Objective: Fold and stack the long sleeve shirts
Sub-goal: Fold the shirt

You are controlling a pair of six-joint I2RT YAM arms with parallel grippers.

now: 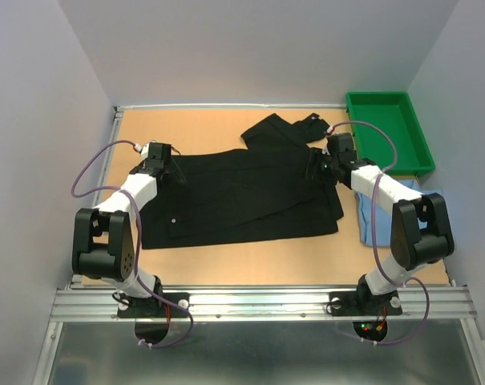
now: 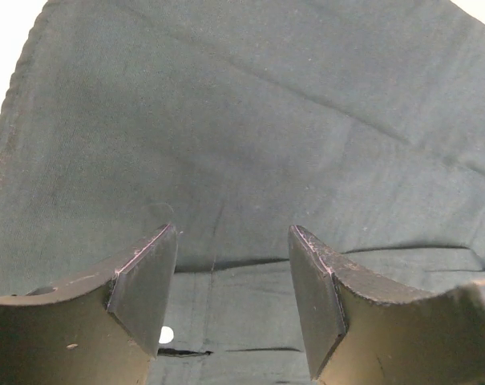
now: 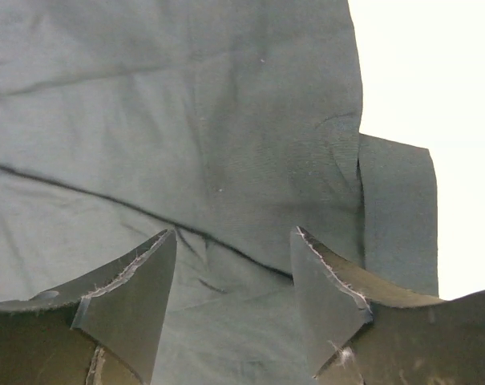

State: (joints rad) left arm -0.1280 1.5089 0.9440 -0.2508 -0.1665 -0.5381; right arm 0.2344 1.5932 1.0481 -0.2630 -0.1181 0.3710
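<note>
The black shirt (image 1: 242,196) lies spread flat across the middle of the table, with a sleeve (image 1: 286,128) bunched at the back. My left gripper (image 1: 176,170) is open over the shirt's left edge; its wrist view shows dark cloth (image 2: 242,144) and a white button (image 2: 167,334) between the spread fingers. My right gripper (image 1: 318,170) is open over the shirt's right side; its wrist view shows cloth folds (image 3: 186,144) under empty fingers. The light blue shirt (image 1: 374,216) lies folded at the right, partly under the right arm.
A green plastic tray (image 1: 386,132) stands at the back right corner. White walls close in the table on the left, back and right. The metal rail with both arm bases (image 1: 258,303) runs along the near edge.
</note>
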